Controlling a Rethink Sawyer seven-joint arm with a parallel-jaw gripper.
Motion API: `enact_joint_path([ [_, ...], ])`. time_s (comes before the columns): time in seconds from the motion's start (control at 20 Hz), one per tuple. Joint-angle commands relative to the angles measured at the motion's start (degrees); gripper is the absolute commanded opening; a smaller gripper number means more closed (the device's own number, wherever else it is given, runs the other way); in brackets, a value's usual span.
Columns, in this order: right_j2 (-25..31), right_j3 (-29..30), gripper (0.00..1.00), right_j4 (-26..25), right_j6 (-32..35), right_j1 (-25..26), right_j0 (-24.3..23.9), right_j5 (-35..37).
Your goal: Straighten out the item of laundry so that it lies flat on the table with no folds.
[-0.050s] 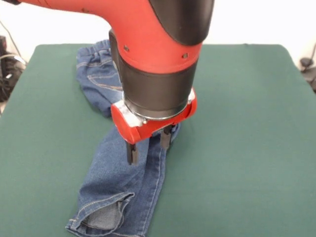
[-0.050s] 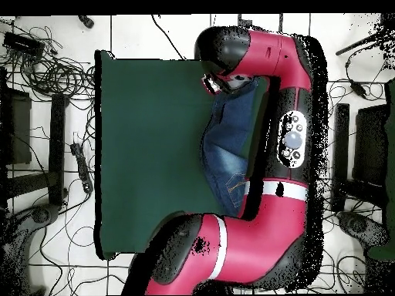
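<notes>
Gripper (image 1: 149,144) spread, both fingers pointing down over the lower legs of the jeans (image 1: 121,182) — well above the denim, not touching it. Nothing pinched. Jeans lying lengthwise on the green table (image 1: 247,148), waistband at the far end, a cuff turned back at the near edge — still creased. Red arm (image 2: 289,139) hiding much of them from overhead.

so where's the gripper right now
In the front view the gripper hangs open well above the lower legs of the jeans, left of the table's centre, one finger over the denim and the other at its right edge.
</notes>
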Motion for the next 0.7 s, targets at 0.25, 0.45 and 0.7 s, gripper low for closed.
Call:
enact_joint_path([
  [0.25,-0.97,9.64,1.00,-1.57,-1.31,-1.96,2.45,4.56],
  [0.45,-2.05,9.32,1.00,-2.57,-1.03,-1.84,2.79,4.92],
  [0.7,-2.57,13.73,1.00,-2.09,-2.27,-3.68,1.90,-0.11],
])
